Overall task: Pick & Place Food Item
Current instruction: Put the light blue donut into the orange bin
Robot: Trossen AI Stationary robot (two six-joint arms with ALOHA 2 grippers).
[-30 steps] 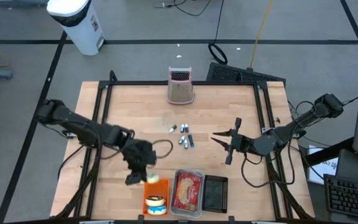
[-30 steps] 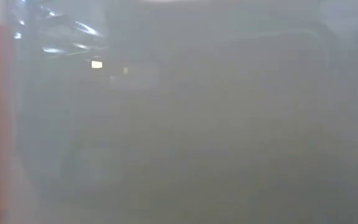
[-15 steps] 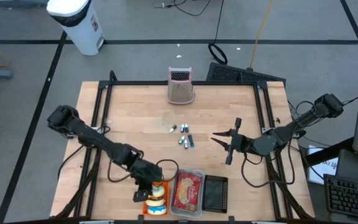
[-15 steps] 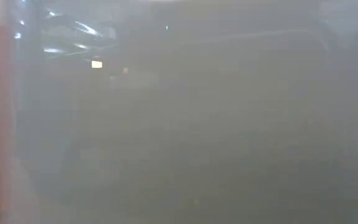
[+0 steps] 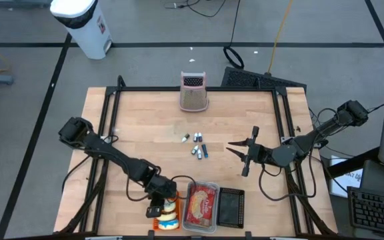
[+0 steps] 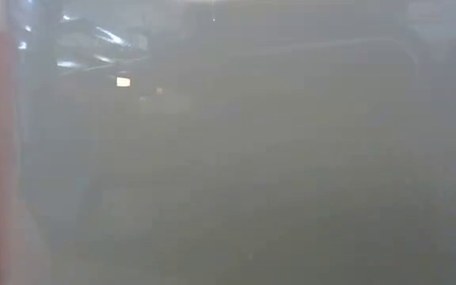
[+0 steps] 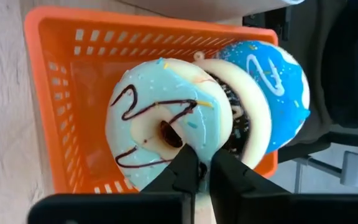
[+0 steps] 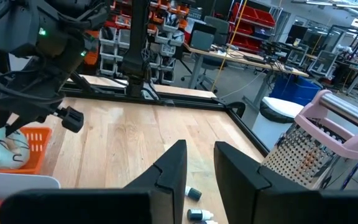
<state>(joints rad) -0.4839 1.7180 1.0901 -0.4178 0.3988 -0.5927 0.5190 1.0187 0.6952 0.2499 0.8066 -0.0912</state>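
Note:
A mint-iced donut (image 7: 148, 118) with chocolate drizzle lies in the orange basket (image 7: 61, 93) at the table's near edge. It leans on a white donut (image 7: 247, 124) that has a blue donut (image 7: 284, 93) behind it. My left gripper (image 7: 199, 171) slants down over the basket (image 5: 157, 221) and is shut on the mint donut (image 5: 169, 207). My right gripper (image 5: 240, 159) hovers level over the right middle of the table, open, with nothing between its fingers (image 8: 173, 168). My left gripper pinches the mint donut's ring (image 7: 194, 140) between its two fingers. One finger lies on the icing beside the hole and the other at the outer edge. The fingers slant down from the table's left. The donut rests in the basket against the white donut.
A clear tray of red-packed food (image 5: 202, 205) and a black tray (image 5: 231, 208) stand right of the basket. Small bottles (image 5: 197, 145) lie mid-table and a pink-handled grater (image 5: 193, 93) stands at the far edge. A pale translucent wall fills the low view.
My left gripper has carried the mint donut toward the table's near edge and down. It went from just beyond the far side of the basket to a spot over the basket. The donut now lies in the basket against the other donuts.

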